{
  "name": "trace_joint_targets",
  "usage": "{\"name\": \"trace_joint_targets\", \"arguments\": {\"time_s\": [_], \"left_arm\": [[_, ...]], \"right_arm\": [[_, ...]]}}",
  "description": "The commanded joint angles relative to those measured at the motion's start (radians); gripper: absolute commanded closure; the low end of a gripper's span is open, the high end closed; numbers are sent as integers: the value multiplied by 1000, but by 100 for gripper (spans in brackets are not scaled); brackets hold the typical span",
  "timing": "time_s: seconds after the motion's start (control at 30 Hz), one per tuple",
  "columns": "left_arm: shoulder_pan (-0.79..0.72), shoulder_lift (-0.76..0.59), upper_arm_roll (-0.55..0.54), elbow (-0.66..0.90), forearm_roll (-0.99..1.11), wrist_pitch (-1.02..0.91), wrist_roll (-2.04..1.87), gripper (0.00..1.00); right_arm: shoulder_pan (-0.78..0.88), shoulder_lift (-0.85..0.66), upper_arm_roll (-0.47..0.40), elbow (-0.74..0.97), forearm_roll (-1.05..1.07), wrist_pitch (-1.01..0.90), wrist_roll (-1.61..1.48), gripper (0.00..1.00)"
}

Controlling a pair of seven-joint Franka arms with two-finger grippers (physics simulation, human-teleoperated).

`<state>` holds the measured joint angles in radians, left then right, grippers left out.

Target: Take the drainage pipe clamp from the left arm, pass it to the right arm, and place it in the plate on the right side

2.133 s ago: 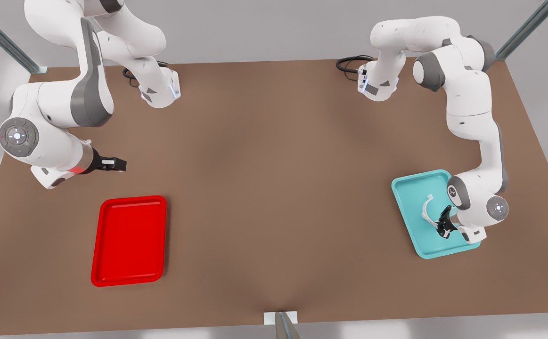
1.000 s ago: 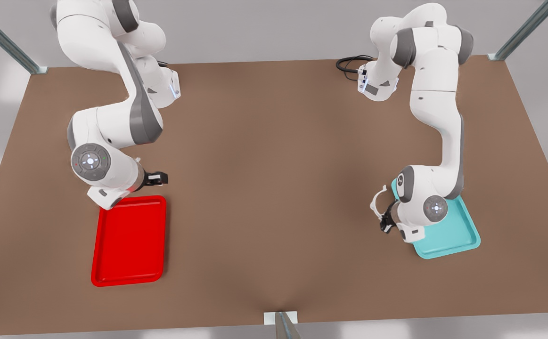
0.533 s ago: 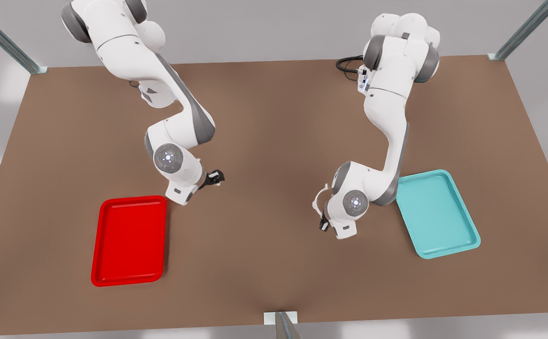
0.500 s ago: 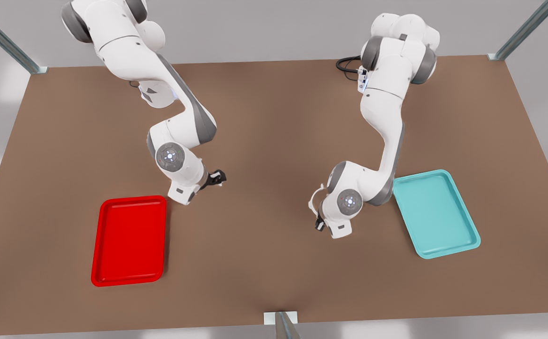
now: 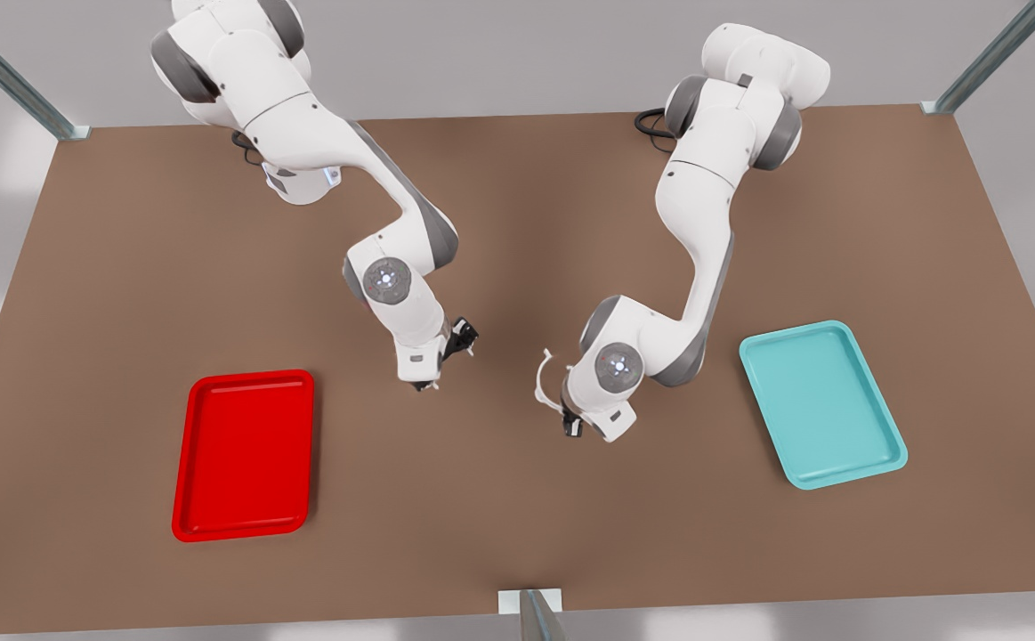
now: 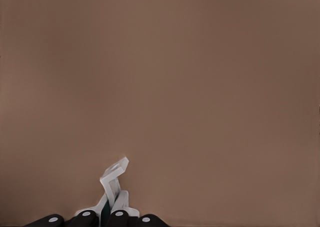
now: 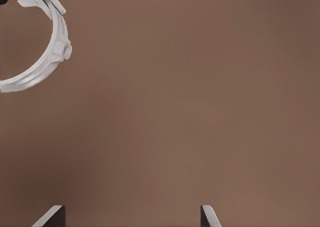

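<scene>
The bright red rectangular plastic tray is sat on the brown tabletop. Right gripper is hung mid-table, fingers spread wide. The thin white plastic half-ring clamp is pinched by the left gripper.

A brown table is seen. A red plate lies flat on it toward the front view's left, and a teal tray toward the front view's right, well apart. Two arm bases are mounted at the far edge.
</scene>
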<state>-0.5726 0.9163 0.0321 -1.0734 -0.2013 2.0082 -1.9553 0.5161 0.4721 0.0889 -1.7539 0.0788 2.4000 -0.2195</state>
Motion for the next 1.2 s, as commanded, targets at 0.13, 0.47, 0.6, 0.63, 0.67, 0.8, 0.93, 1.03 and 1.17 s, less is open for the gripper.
{"name": "trace_joint_targets", "arguments": {"time_s": [0.13,0.47,0.6,0.63,0.67,0.8,0.93,1.03,1.17], "left_arm": [[-12,36,-37,61,2,11,-507,79],[-20,45,-34,67,2,32,-528,79],[-30,45,-35,69,2,47,-547,79],[-35,45,-35,70,2,49,-547,79],[-36,52,-35,81,2,47,-550,79],[-36,53,-37,82,2,47,-556,79],[-36,53,-35,84,2,47,-557,79],[-36,52,-35,84,2,47,-562,79],[-41,52,-34,84,2,46,-560,79]], "right_arm": [[39,68,0,30,10,176,-262,0],[42,106,43,85,50,217,-256,0],[61,126,45,105,62,245,-255,0],[62,126,45,105,61,245,-255,0],[64,128,45,105,61,246,-255,0],[70,155,43,106,61,268,-256,0],[67,152,43,94,61,268,-258,0],[65,155,43,79,61,281,-259,0],[65,161,43,79,61,288,-259,0]]}}
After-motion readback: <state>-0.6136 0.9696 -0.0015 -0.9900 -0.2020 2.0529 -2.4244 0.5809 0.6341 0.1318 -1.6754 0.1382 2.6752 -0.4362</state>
